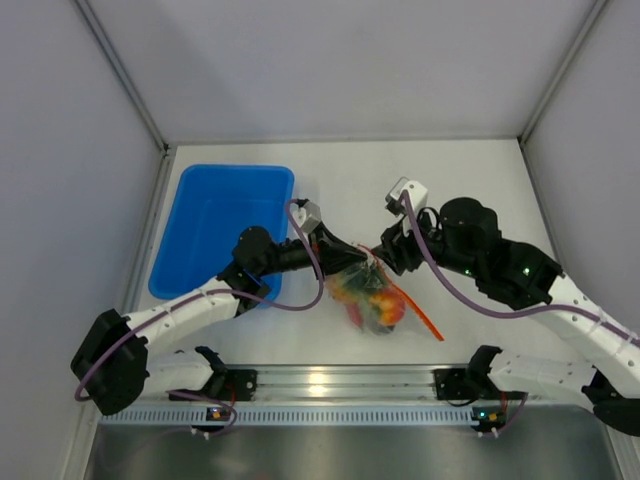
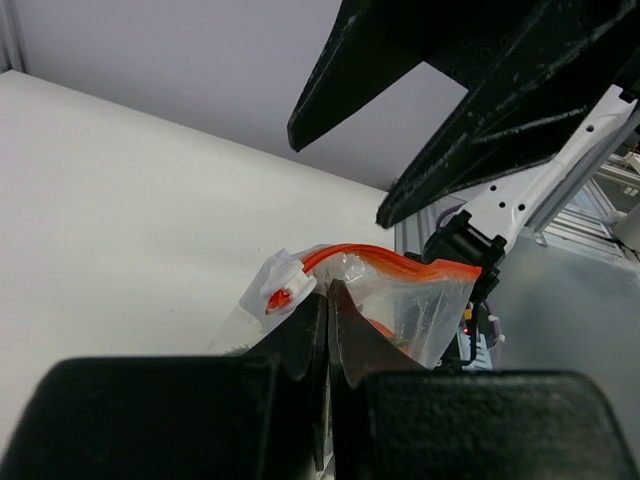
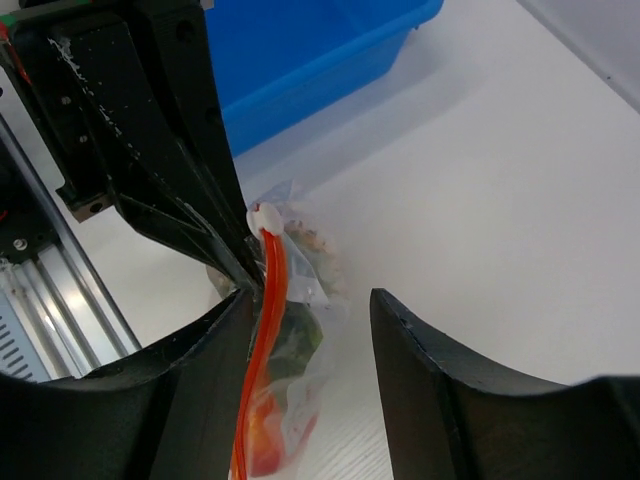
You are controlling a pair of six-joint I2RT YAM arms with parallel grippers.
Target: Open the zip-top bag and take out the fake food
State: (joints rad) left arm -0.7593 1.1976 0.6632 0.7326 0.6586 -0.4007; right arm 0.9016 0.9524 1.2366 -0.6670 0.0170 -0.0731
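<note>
The left jaws fill the bottom of the left wrist view, big and black. They are pressed tight together and they pinch the top corner of the bag (image 2: pixel 420 300), right by the little white slider (image 2: pixel 280 283) at the end of the orange zip strip (image 2: pixel 400 262). The bag is clear and crinkly. It is held up by that corner, and the rest of it sags down toward the counter (image 1: pixel 460 190). I cannot tell if its bottom touches the counter. Inside the bag is the fake food (image 1: pixel 378 300), and orange, red and green pieces show through the plastic. The bag is near the middle of the counter, a bit toward the near edge. It is just to the right of the blue tray (image 1: pixel 200 190), which sits by the left edge. The right jaws are spread wide apart and hold nothing. They face the left jaws from the other side. The zip strip runs down through the gap between them, close beside one of them, but I cannot tell if it touches. The left arm (image 1: pixel 190 310) comes in from the near left corner, past the front of the tray. The right arm (image 1: pixel 520 270) comes in from the near right corner. The two sets of jaws meet over the top of the bag.
</note>
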